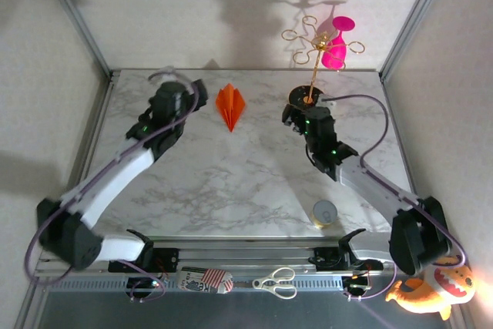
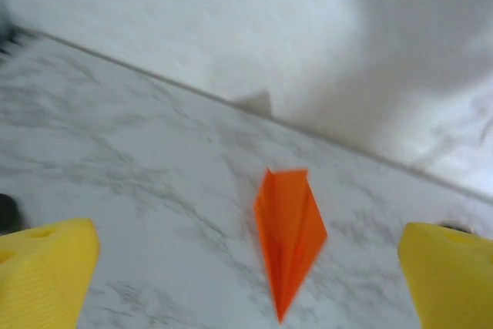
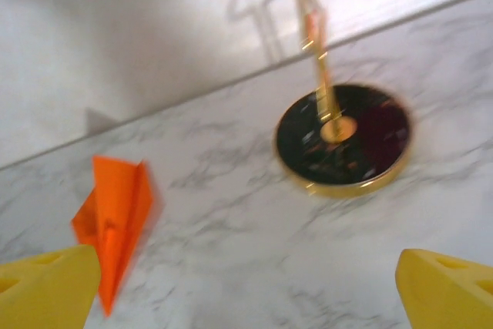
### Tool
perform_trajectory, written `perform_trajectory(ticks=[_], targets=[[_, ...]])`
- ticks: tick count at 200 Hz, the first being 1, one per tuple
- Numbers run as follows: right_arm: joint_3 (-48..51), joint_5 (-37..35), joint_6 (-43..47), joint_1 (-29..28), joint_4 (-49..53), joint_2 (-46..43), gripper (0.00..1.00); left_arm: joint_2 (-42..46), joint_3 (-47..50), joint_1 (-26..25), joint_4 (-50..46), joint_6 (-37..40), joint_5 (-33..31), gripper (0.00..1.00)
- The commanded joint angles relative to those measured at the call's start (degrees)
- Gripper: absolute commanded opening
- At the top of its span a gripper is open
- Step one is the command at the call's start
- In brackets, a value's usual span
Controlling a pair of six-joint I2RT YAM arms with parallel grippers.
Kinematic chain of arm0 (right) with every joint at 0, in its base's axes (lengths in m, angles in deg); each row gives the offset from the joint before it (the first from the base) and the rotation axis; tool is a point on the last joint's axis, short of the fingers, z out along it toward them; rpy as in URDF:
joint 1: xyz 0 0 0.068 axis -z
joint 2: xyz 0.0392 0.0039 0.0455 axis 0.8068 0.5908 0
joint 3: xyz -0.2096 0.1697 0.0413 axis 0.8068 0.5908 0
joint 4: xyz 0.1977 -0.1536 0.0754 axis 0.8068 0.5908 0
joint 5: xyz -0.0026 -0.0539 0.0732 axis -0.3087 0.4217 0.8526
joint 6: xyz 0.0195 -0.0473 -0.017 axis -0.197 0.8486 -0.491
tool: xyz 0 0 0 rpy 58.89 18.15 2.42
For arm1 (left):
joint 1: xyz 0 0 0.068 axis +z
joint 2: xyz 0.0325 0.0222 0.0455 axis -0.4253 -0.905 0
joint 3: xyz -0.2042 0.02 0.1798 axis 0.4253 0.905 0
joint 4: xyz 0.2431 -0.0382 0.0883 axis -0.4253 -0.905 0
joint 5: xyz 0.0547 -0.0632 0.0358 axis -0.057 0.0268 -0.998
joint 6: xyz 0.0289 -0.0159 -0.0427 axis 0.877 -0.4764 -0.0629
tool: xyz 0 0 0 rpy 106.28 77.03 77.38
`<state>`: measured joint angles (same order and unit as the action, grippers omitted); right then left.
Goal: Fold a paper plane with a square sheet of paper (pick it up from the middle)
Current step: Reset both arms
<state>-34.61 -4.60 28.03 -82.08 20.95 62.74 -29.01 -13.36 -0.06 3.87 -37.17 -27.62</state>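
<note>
a white, grey-veined marble-look worktop [image 1: 231, 182] carries several things. the orange paper plane [image 1: 229, 105] lies flat toward the far edge, a little left of the middle, its pointed tip toward the near side. to its right, well apart, sits the black round base [image 1: 299, 96] of a gold stand. a small yellowish roll [image 1: 325, 213] rests by the near edge, on the right.

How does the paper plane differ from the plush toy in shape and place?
The paper plane is flat, pointed and creased; the plush toy is rounded, with a toothed mouth. The paper plane lies on the table; the plush toy sits beyond its near right corner. Both are orange.
</note>
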Motion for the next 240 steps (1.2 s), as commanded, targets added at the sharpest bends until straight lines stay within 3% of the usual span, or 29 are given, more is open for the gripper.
perform_trajectory(ticks=[1, 23, 44, 66, 96, 118, 143, 162, 171, 206, 240], targets=[[4.8, -10.8, 5.9, 2.2, -2.7, -3.4, 0.99, 7.3, 13.2, 1.7, 10.8, 2.3, -12.1, 1.0], [11.5, -18.3, 9.9, 4.7, -10.1, -5.9, 0.99, 15.9, 27.8, 4.5, 19.1, 3.3, -19.6, 1.0], [19.2, -19.1, 14.5, 8.5, -21.2, -7.4, 0.99, 20.0, 37.6, 8.8, 24.9, 1.7, -23.3, 1.0], [25.4, -19.2, 18.3, 12.5, -30.7, -7.0, 0.99, 20.5, 47.0, 11.9, 37.8, 3.4, -23.7, 1.0], [29.2, -12.5, 18.3, 18.5, -34.6, -3.1, 0.99, 15.5, 51.6, 16.3, 47.4, 6.5, -17.4, 1.0], [33.6, -7.3, 24.6, 19.1, -46.3, 0.8, 0.99, 10.4, 53.6, 17.5, 58.4, 13.2, -12.3, 1.0], [37.7, -0.5, 30.2, 19.4, -58.6, 4.1, 0.99, 5.1, 56.7, 18.1, 73.0, 18.5, 0.9, 1.0], [39.0, 3.6, 31.8, 20.6, -64.9, 5.8, 0.99, 0.5, 57.9, 18.4, 79.4, 19.5, 6.0, 1.0], [38.2, 6.5, 31.3, 21.5, -63.0, 5.8, 0.99, -1.8, 58.1, 18.6, 82.8, 20.7, 8.5, 1.0], [38.3, 14.5, 30.9, 23.7, -63.5, 5.9, 0.99, -8.3, 56.0, 20.0, 85.0, 21.9, 14.6, 0.99], [39.1, 18.1, 30.7, 24.4, -71.5, 12.4, 0.99, -12.6, 54.7, 21.1, 86.3, 21.4, 16.9, 1.0]])
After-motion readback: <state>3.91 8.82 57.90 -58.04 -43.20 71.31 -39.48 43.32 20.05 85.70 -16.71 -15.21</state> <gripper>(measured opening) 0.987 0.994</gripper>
